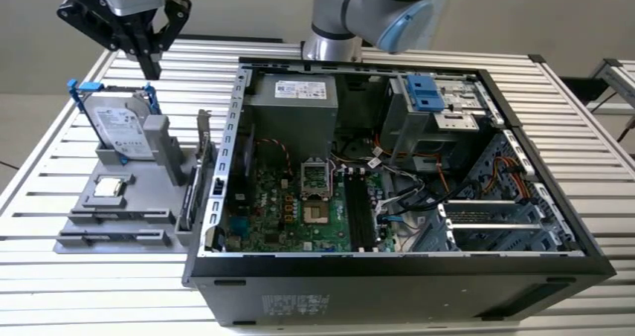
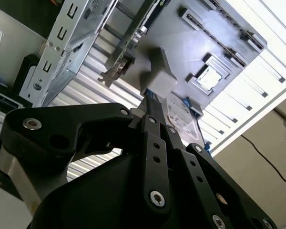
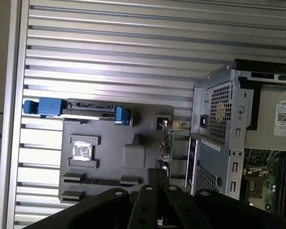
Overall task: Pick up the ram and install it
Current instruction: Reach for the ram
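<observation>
The gripper (image 1: 151, 67) hung in the upper left of the exterior view, over the slatted table (image 1: 89, 291). It was higher in the frame than the hard drive (image 1: 121, 128), which stood upright in its blue frame. Its two black fingers were pressed together with nothing between them (both wrist views showed the same).

The ram (image 3: 102, 181) stood on its long edge in a long slot of the grey tray (image 1: 149, 196), seen in the first wrist view as a thin dark strip between two grey brackets. It was near the small silver chip (image 1: 109, 188) and well apart from the gripper. The tray sat at the lower left of the exterior view. Just beside it, filling the centre and right, was the open computer case (image 1: 397, 276), with its green board exposed inside.
</observation>
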`<state>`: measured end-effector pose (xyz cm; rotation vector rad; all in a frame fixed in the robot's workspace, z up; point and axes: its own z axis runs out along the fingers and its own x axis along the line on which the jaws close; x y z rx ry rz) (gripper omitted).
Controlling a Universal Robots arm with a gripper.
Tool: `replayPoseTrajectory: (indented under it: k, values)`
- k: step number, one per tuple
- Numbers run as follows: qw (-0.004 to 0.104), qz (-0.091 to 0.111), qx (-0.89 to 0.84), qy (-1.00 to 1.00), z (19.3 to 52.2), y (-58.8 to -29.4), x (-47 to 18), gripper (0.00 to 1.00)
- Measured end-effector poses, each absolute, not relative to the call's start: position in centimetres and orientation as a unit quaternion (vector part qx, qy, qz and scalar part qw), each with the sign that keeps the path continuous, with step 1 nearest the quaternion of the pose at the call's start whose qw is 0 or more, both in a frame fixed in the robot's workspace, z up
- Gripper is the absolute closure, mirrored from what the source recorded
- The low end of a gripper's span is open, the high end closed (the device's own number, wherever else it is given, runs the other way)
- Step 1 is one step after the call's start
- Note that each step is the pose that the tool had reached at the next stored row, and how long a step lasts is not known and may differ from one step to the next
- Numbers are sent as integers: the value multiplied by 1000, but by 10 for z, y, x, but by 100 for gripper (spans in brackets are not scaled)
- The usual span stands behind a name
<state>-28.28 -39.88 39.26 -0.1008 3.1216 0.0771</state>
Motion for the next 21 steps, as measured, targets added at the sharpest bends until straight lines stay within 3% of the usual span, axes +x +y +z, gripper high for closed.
replayPoseTrajectory:
  k: [21]
  values:
    - [8, 25, -33, 999, 393, -399, -310, 100]
